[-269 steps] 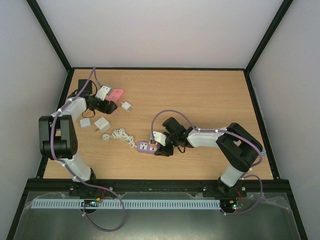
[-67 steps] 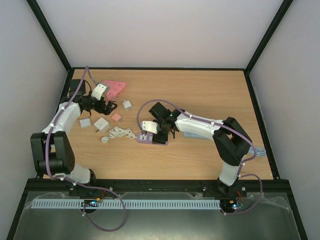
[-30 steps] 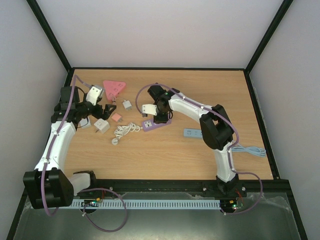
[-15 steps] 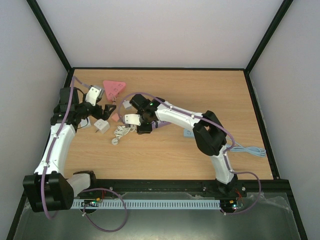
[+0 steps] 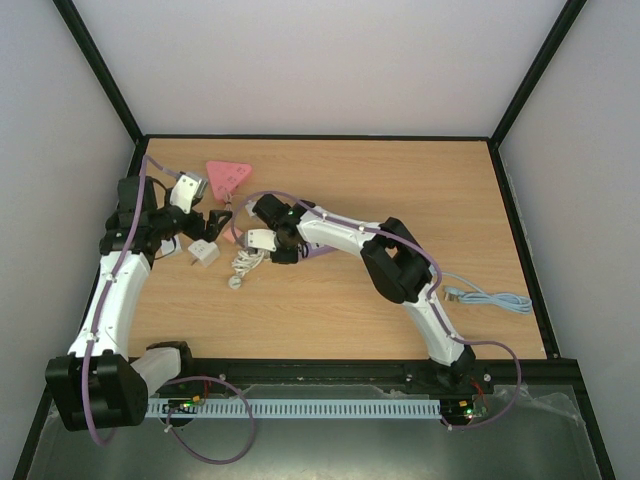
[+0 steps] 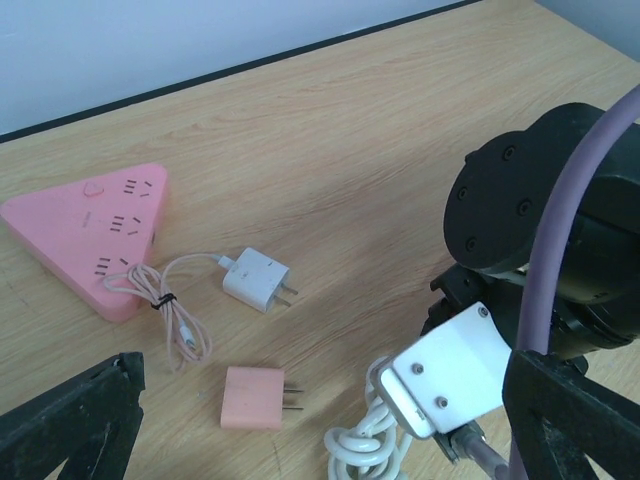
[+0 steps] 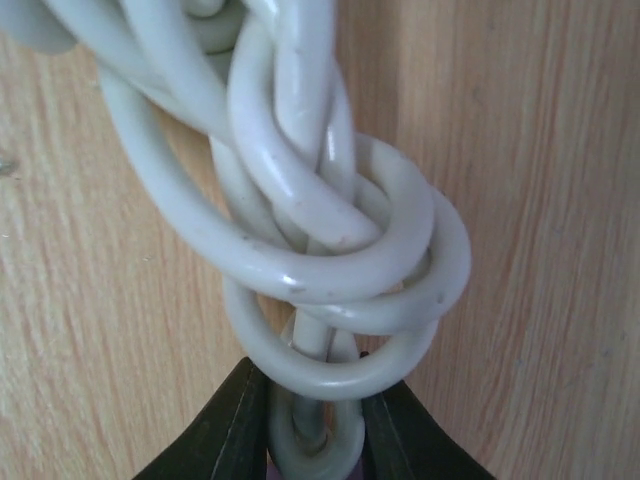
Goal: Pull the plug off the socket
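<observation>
While the right hand [image 7: 315,435] is clamped narrow on the white coiled cord [image 7: 320,260], the cord's round white plug lies free at the near end of the coil. The fingers [image 7: 245,425] pinch a loop of the bundle, not a plug body. The lilac socket strip [image 5: 320,252] lies left of the bench [image 5: 420,190] centre, mostly hidden under the right forearm, with the cord bundle just to its left. The cord is the strip's own lead, and its plug lies loose on the bench.

Left hand [image 5: 207,222]: jaws wide, holding nothing, hovering near the far-left corner, apart from the strip.

Risks from here (judgement):
- The grip is on the cord, not the plug. A pull may only tighten or unwind the coil, and the loop may slide out between the fingers. Strain would fall where the cord enters the strip.
- Nothing appears to hold the strip down. Friction on the wood is the only restraint, so the strip will likely be dragged along.
- An off-axis pull could tip the strip.
- Clutter is close by: a pink adapter [image 6: 252,397], a white USB charger [image 6: 258,282] and a pink triangular power strip [image 6: 95,225] sit near the cord toward the far-left corner. A sweep that way could knock them.
- The two arms are near each other, so contact is possible if the left hand closes in to brace.
</observation>
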Motion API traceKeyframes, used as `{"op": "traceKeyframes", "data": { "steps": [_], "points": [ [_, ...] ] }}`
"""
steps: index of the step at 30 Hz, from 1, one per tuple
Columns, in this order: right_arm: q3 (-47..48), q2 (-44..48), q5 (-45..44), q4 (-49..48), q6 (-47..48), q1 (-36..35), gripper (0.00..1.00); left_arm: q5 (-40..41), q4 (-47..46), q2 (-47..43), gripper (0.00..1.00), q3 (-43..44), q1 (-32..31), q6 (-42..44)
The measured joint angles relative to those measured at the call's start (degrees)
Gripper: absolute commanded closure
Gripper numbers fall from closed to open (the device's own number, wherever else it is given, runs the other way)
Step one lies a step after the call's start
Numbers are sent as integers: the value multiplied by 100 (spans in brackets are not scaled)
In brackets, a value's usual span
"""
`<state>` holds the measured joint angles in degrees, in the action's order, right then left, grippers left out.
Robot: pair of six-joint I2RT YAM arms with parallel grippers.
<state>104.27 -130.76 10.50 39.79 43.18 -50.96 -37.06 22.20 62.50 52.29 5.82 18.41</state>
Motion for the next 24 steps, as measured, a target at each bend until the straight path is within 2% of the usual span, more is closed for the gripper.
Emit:
{"op": "traceKeyframes", "data": {
  "steps": [7, 24],
  "points": [
    [-26, 0, -46, 7, 155, 369, 83, 0, -2, -79, 0, -28, 0, 0],
    [-769, 431, -127, -129, 645, 2323, 82, 219, -2, -76, 0, -44, 0, -50]
  ]
}}
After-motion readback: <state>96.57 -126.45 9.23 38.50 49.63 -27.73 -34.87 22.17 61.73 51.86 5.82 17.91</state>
